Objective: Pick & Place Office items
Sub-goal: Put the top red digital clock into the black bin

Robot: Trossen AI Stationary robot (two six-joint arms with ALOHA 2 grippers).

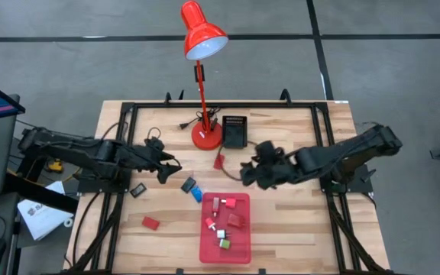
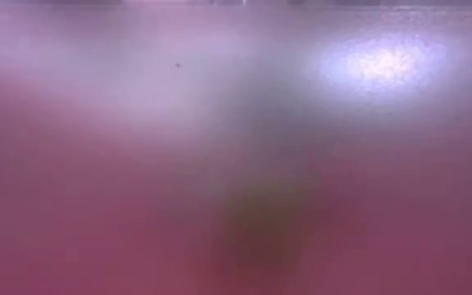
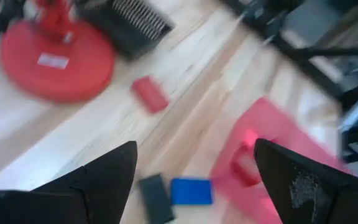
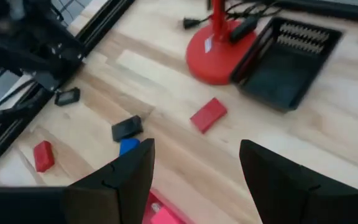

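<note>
The office items lie scattered on the wooden table. A red block (image 1: 218, 161) lies near the lamp base. A black piece (image 1: 188, 184) and a blue piece (image 1: 196, 193) lie side by side. A small black piece (image 1: 137, 191) and another red block (image 1: 151, 223) lie farther left. Several red and white-green pieces lie in the red tray (image 1: 239, 250). My left gripper (image 1: 170, 169) hovers open above the black piece (image 3: 155, 198) and the blue piece (image 3: 191, 191). My right gripper (image 1: 244, 172) hovers open near the red block (image 4: 208, 115).
A red desk lamp stands on its round base (image 1: 206, 136) at the table's far middle, with a black slotted holder (image 1: 234, 131) beside it and a cord behind. Black frame rails run along the table's edges. The low view is a pink blur and shows nothing.
</note>
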